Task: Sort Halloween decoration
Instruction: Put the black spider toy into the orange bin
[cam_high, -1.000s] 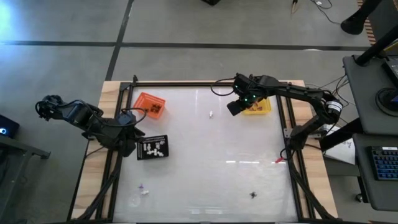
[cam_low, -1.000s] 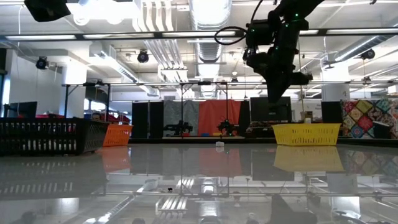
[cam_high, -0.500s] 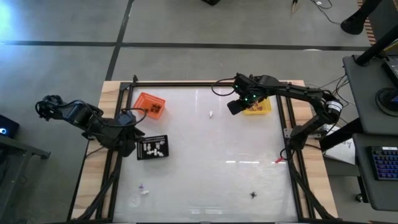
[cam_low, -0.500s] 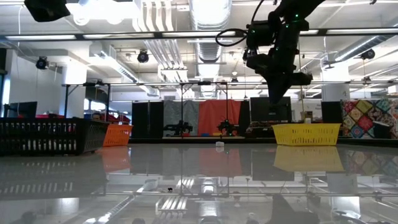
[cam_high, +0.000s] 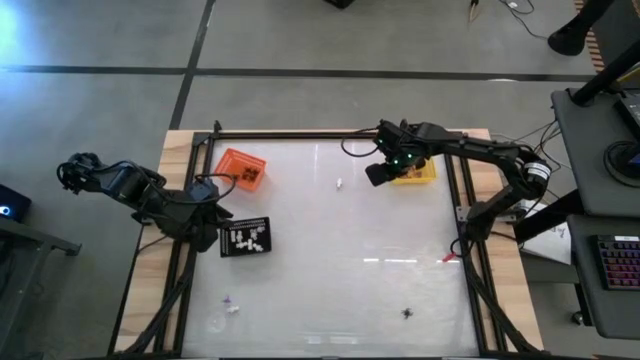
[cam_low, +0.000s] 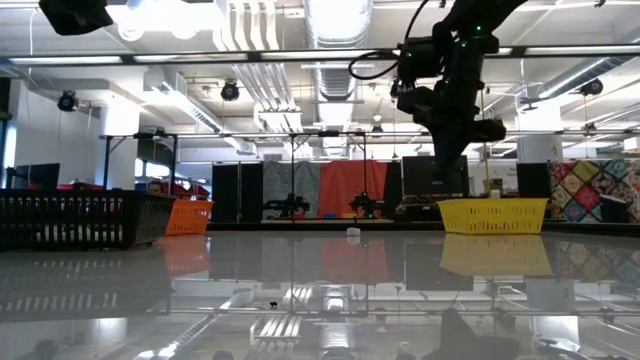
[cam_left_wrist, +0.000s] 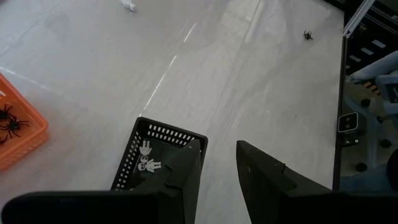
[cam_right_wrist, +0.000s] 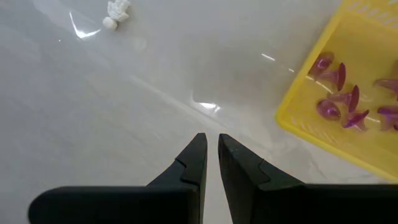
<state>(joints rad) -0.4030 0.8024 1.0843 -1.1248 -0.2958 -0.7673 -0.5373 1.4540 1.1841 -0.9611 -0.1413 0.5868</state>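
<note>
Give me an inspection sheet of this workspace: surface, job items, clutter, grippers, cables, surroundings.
Surface: glossy white table, glare streaks.
Job items: purple trinkets in the yellow tray; black spiders in the orange tray; white figures in the black tray. Loose on the table: a white trinket, a black spider, small pieces near the front left.
Clutter: nothing seen.
Grippers: left gripper open, empty, beside the black tray; right gripper almost closed, empty, above the table by the yellow tray.
Cables: black loop on the right arm.
Surroundings: concrete floor, desk with keyboard at right.
</note>
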